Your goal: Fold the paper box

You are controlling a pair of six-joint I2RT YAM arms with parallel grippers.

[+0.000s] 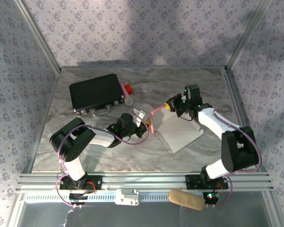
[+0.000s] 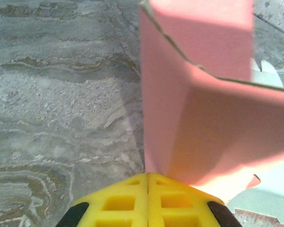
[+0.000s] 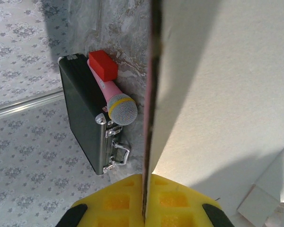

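The paper box (image 1: 180, 132) lies partly folded mid-table, pale inner side up, with a pink wall (image 1: 154, 122) standing along its left edge. My left gripper (image 1: 146, 122) is at that wall. In the left wrist view its yellow fingers (image 2: 118, 203) are shut, and the pink cardboard (image 2: 213, 123) rises straight from their seam. My right gripper (image 1: 172, 105) is at the box's far edge. In the right wrist view it (image 3: 144, 177) is shut on the cardboard's edge, with the whitish inner face (image 3: 217, 94) spreading to the right.
A black case (image 1: 95, 92) lies at the back left, with a pink microphone (image 1: 128, 98) and a red block (image 1: 128, 88) beside it. These also show in the right wrist view: case (image 3: 83, 113), microphone (image 3: 120, 108), block (image 3: 103, 65). Metal rails border the table.
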